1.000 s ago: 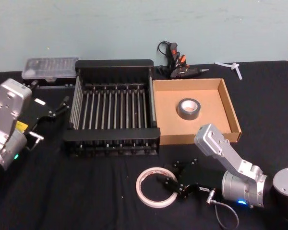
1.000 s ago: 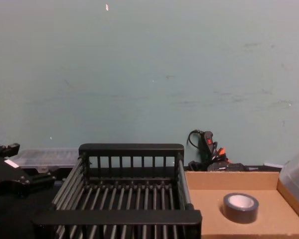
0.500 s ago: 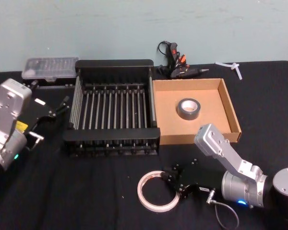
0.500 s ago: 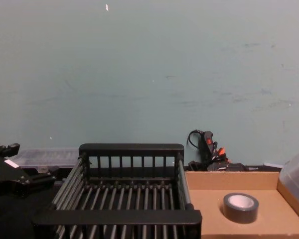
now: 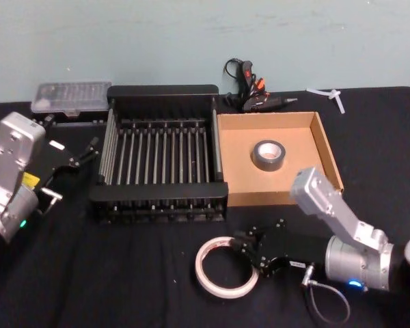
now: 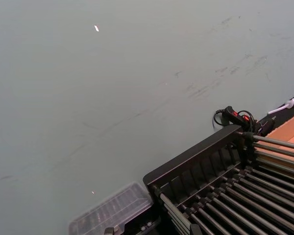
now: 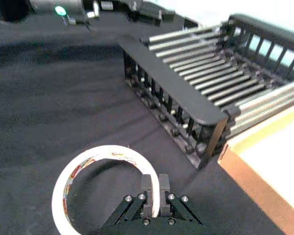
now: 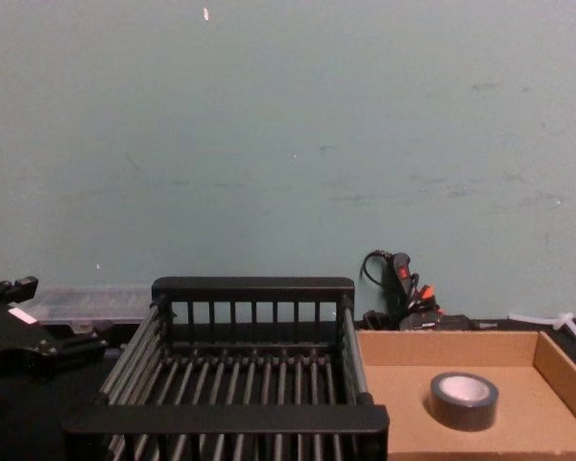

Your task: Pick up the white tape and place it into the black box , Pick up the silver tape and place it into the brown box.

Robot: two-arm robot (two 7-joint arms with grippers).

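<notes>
Black cloth covers the table [image 5: 123, 273]. Just above it, before the black box [image 5: 160, 92], the white tape [image 5: 215, 280] is pinched at its rim by the right gripper [image 7: 152, 196]. Lifting is under way. The silver tape [image 5: 267, 154] already sits in the brown box [image 5: 331, 164]. The left gripper [image 5: 89, 152] is parked; its fingers are open.

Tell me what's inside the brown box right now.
The silver tape lies flat on the floor of the brown box. The cardboard beneath the roll is covered, so it can't be checked.

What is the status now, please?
Right pincer shut on white tape, just off table. Left pincer parked left of black box. Silver tape already in brown box. Path clear.
</notes>
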